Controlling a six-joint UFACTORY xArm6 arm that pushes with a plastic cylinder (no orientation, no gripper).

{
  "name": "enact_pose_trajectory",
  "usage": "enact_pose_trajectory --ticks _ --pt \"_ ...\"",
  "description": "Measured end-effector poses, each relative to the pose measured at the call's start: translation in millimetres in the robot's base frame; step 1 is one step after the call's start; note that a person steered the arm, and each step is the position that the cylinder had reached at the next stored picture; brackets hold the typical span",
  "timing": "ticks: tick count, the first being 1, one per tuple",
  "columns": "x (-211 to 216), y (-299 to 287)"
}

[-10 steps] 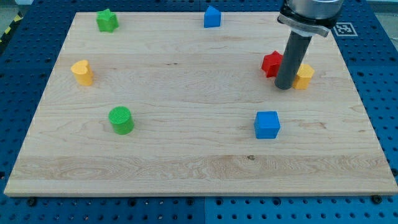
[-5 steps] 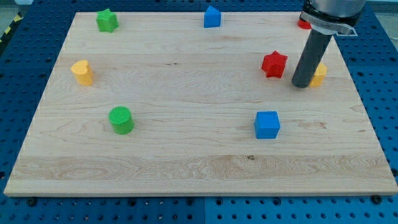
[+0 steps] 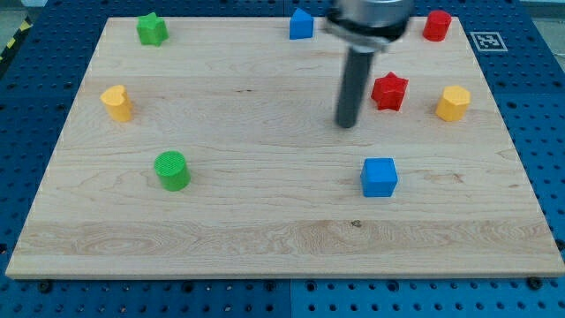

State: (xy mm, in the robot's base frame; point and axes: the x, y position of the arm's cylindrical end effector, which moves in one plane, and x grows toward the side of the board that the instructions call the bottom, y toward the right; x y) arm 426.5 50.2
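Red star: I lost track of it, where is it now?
The red star sits at the view's upper right, between my tip and the yellow block.

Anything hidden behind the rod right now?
Only bare board shows around the rod. My tip stands apart from the red star, on its left. The rod's width hides a thin strip of board.

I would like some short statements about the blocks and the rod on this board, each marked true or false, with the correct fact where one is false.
1. My tip stands at the view's left of the red star block, apart from it. True.
2. The blue cube touches my tip. False: it lies apart, below and to the view's right.
3. The green cylinder lies in the view's left half. True.
4. The green star is near the view's bottom edge. False: it is near the top left corner.
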Motion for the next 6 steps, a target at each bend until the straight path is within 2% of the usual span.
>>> enact_pose_trajectory --ticks 1,2,4,6 --pt "23 -80" --pt "41 -123" --pt "41 -156" --pt "88 -174"
